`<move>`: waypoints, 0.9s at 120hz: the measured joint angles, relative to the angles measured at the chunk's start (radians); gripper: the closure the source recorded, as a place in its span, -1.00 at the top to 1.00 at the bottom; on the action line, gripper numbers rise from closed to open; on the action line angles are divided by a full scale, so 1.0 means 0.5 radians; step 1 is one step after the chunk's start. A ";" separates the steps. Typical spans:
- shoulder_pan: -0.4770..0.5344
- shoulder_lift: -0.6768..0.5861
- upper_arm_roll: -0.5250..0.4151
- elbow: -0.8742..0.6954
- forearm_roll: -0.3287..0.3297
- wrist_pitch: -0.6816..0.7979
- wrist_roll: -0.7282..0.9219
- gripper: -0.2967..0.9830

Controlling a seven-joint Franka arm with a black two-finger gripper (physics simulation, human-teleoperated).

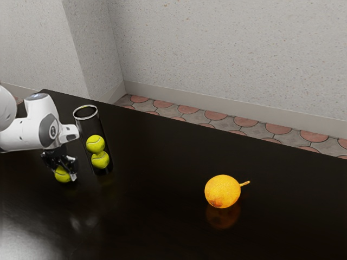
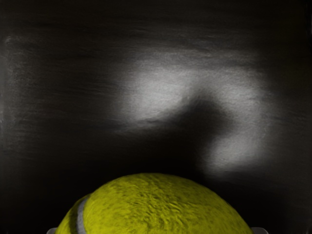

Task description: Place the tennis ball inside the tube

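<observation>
The pincer [image 1: 64, 173] is gripping 1 tennis ball [image 1: 61, 175] between its 2 fingers, just beside the lower part of the clear tube [image 1: 91, 127]; whether the ball is touching the black worktop [image 1: 157, 200] is remaining unclear. In the wrist view, the fingertips are flanking the ball from 2 sides.

The tube is standing upright near the worktop's wall-side edge, towards the corner at the exterior view's left. Its lower part is containing 2 more balls, the upper ball [image 1: 95, 143] resting on the lower ball [image 1: 100, 160], and its ringed mouth [image 1: 85, 112] is facing upwards, higher than the pincer. The tube's side is forming the nearest obstacle, rising beside the gripped ball; the white arm [image 1: 32, 124] is reaching in very close to it, and contact between them is remaining indistinguishable.

Well apart, towards the exterior view's right, 1 round orange-yellow fruit [image 1: 223, 191] is lying on the worktop, its stalk pointing away from the tube. Beyond the wall-side edge, a tiled floor [image 1: 188, 109] is running along a speckled wall [image 1: 227, 54].
</observation>
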 joint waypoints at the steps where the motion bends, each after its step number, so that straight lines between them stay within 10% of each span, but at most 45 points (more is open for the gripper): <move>1: 0.000 -0.003 0.000 0.000 0.002 -0.001 -0.003 0.12; 37: -0.004 -0.306 0.022 0.055 0.114 -0.225 -0.017 0.08; 108: -0.042 -0.065 -0.155 1.367 0.193 -1.154 -0.118 0.01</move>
